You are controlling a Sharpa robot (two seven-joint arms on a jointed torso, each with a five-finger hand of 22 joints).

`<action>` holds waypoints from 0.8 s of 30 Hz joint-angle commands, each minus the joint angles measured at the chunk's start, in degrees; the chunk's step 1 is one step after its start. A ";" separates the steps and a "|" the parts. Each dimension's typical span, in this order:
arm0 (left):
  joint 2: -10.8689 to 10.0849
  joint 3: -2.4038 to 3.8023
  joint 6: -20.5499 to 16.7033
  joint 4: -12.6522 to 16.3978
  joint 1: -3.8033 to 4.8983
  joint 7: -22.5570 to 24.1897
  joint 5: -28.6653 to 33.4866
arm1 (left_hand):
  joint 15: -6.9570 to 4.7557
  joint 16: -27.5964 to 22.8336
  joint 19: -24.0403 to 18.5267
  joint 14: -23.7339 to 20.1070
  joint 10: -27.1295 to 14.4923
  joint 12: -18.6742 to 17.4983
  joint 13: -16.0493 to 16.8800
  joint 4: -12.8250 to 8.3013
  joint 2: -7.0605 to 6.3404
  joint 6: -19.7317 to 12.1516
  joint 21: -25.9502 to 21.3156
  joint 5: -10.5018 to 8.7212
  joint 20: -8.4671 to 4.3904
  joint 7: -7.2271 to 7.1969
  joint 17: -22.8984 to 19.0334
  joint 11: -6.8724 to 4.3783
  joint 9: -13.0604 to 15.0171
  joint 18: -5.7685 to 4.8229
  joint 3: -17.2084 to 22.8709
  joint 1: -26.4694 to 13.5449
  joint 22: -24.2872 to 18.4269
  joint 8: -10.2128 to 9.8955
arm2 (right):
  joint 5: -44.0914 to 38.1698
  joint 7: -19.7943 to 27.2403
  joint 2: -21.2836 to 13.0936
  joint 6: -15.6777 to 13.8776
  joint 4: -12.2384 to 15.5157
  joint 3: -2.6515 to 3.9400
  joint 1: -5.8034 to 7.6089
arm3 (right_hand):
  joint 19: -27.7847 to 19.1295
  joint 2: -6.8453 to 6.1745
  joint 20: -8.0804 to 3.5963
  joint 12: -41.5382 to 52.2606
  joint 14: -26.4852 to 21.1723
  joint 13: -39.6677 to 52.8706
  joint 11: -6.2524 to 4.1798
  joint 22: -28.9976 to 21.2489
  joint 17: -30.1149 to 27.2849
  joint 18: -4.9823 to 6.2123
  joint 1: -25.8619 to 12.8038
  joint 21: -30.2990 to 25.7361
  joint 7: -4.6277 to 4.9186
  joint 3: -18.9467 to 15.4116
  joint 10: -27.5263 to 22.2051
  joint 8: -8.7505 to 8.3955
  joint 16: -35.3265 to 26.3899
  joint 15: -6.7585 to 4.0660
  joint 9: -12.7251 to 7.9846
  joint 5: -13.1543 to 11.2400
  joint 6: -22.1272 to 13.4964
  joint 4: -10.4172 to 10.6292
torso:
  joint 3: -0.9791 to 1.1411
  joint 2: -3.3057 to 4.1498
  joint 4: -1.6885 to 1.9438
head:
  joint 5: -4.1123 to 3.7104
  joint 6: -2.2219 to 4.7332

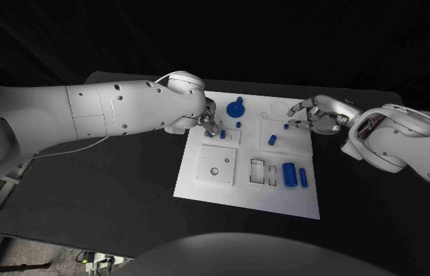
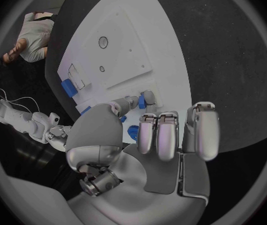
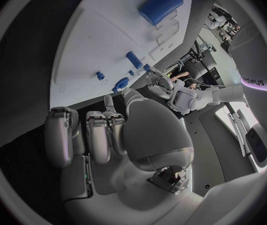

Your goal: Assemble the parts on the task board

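Blue peg [image 1: 222,134] at left hand's [image 1: 208,122] fingertips

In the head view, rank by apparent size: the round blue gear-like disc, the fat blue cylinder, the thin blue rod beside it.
1. Fat blue cylinder
2. Round blue gear-like disc, close to the cylinder, so this order is unsure
3. Thin blue rod, clearly smallest

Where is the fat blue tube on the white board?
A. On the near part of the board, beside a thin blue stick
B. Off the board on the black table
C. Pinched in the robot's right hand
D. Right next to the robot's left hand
A: in the head view the fat blue tube lies on the near part of the white board with a thin blue stick beside it, away from both hands.
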 commanded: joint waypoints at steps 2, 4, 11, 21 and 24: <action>-0.03 -0.08 1.40 0.13 -0.15 -0.03 0.13 | 0.43 0.14 2.17 6.04 6.15 0.01 15.06 0.70 0.10 0.36 -0.49 -0.66 0.31 0.46 15.09 0.51 -0.30 0.77 -1.53 -0.88 12.92 -0.58 | -0.47 -0.21 0.11 0.99 -0.06 -0.01 -0.06 | 0.05 0.12 -0.19 -0.21 5.98 14.94 0.29 11.98 15.09 0.65 0.82 -0.27 -0.07 0.34 6.12 -0.32 0.20 0.22 -0.09 0.49 0.32 -0.15 | 0.01 0.00 0.01 | 0.00 0.00; -0.02 -0.08 1.57 0.14 -0.15 -0.06 -0.21 | 0.51 0.14 2.13 6.04 6.15 0.01 15.06 1.27 0.20 0.41 -0.60 -1.19 0.37 0.56 15.09 0.59 -0.56 0.79 -2.66 -1.19 12.89 -1.05 | -0.47 -0.21 0.12 1.02 -0.07 -0.01 -0.07 | 0.05 0.10 -0.19 -0.21 5.98 14.94 0.30 11.97 15.09 0.65 0.92 -0.27 -0.06 0.42 6.12 -0.35 0.20 0.22 -0.11 0.62 0.34 -0.26 | 0.00 0.01 0.00 | 0.02 0.00; -0.06 -0.08 2.37 0.13 -0.15 -0.24 -1.33 | 0.68 0.14 1.96 6.04 6.15 0.01 15.06 2.63 0.55 0.63 -1.01 -3.01 0.55 0.83 15.09 0.81 -1.52 0.87 -5.67 -1.53 12.78 -2.74 | -0.47 -0.25 0.06 1.14 -0.04 -0.01 -0.09 | 0.03 0.03 -0.19 -0.21 5.98 14.94 0.30 11.96 15.09 0.66 1.16 -0.30 -0.05 0.63 6.12 -0.45 0.20 0.23 -0.16 1.15 0.39 -0.55 | 0.01 0.04 -0.02 | 0.02 0.00; -0.16 -0.08 2.68 0.10 -0.15 -0.32 -2.40 | 0.93 0.14 1.83 6.04 6.15 0.01 15.06 5.37 1.04 0.98 -1.41 -4.17 0.76 1.19 15.09 1.12 -2.35 0.95 -10.81 -2.41 12.69 -4.70 | -0.49 -0.31 -0.03 1.30 0.04 -0.01 -0.09 | 0.03 -0.08 -0.18 -0.21 5.98 14.94 0.31 11.96 15.09 0.67 1.33 -0.32 -0.03 0.86 6.12 -0.58 0.20 0.24 -0.23 1.92 0.47 -0.80 | 0.00 0.01 0.01 | 0.05 0.00; -0.19 -0.08 2.63 0.09 -0.15 -0.31 -2.47 | 0.97 0.14 1.80 6.04 6.15 0.01 15.06 5.82 1.33 0.70 -1.51 -4.03 0.81 1.28 15.09 1.19 -2.56 0.96 -11.77 -2.27 12.67 -5.32 | -0.51 -0.33 -0.07 1.35 0.07 -0.01 -0.09 | 0.03 -0.11 -0.18 -0.21 5.98 14.94 0.32 11.96 15.09 0.67 1.35 -0.32 -0.03 0.91 6.12 -0.61 0.20 0.24 -0.25 2.08 0.49 -0.85 | 0.00 0.04 0.02 | -0.01 0.00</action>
